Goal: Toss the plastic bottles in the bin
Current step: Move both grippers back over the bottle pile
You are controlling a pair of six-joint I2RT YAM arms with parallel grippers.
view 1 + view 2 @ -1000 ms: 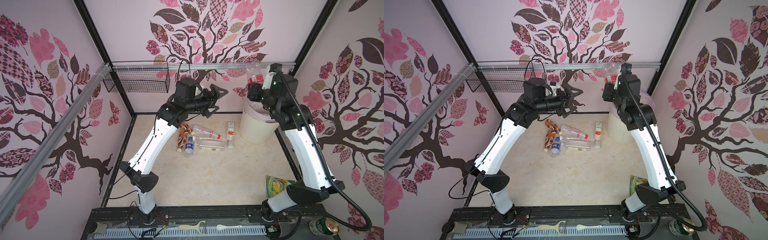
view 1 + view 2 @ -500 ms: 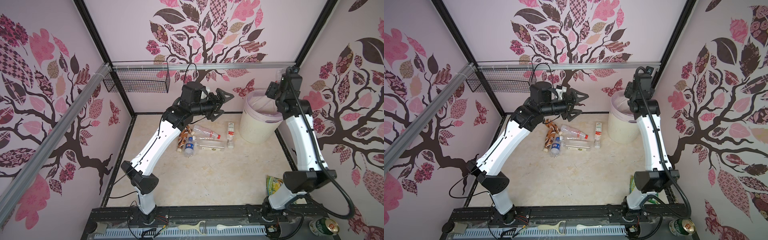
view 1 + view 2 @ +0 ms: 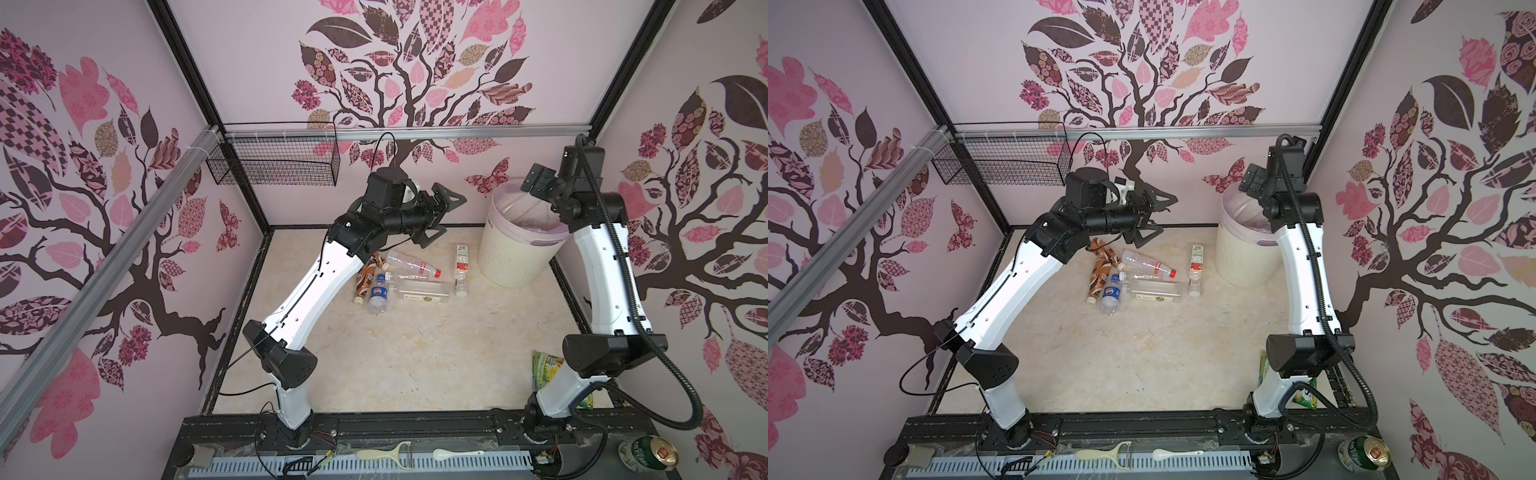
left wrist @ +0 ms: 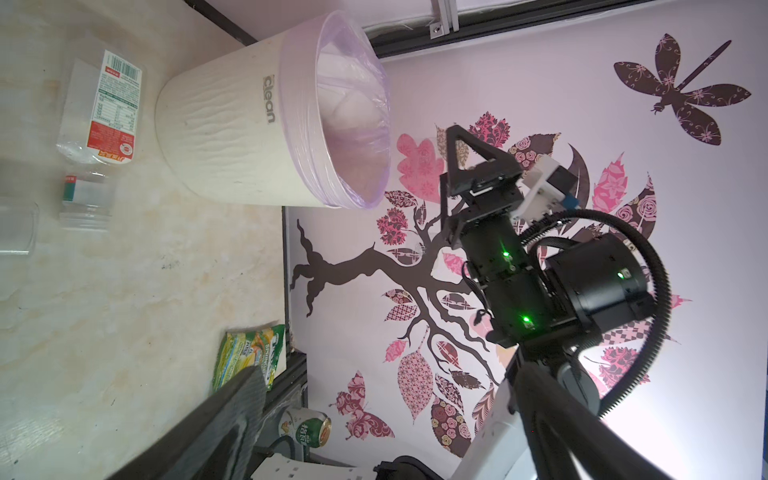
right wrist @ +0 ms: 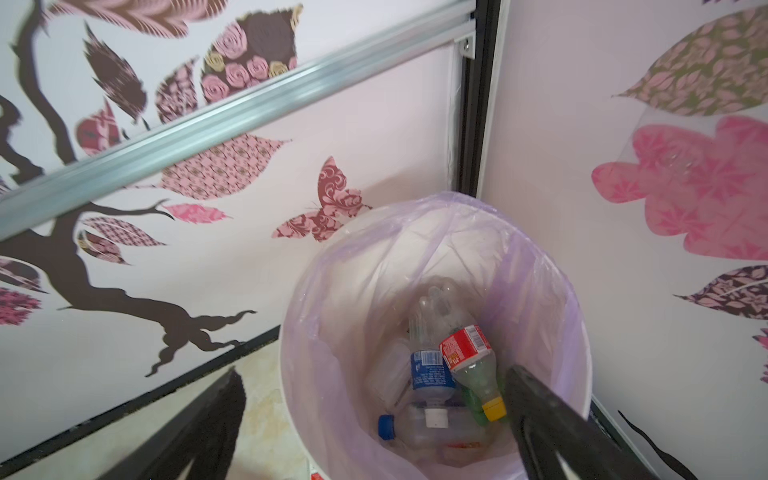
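Right gripper (image 5: 372, 369): jaws spread wide and empty, poised above the mouth of the bin (image 3: 511, 266); inside the lilac liner (image 5: 332, 332) lie several binned bottles (image 5: 432, 374), one red-labelled with a yellow cap; left gripper (image 3: 439, 216): jaws likewise apart, holding nothing, high over the table (image 3: 415, 353); below it a cluster of plastic bottles (image 3: 409, 276) lies flat on the table, near the bin; snack bag (image 3: 545, 366) beside the right arm's base.
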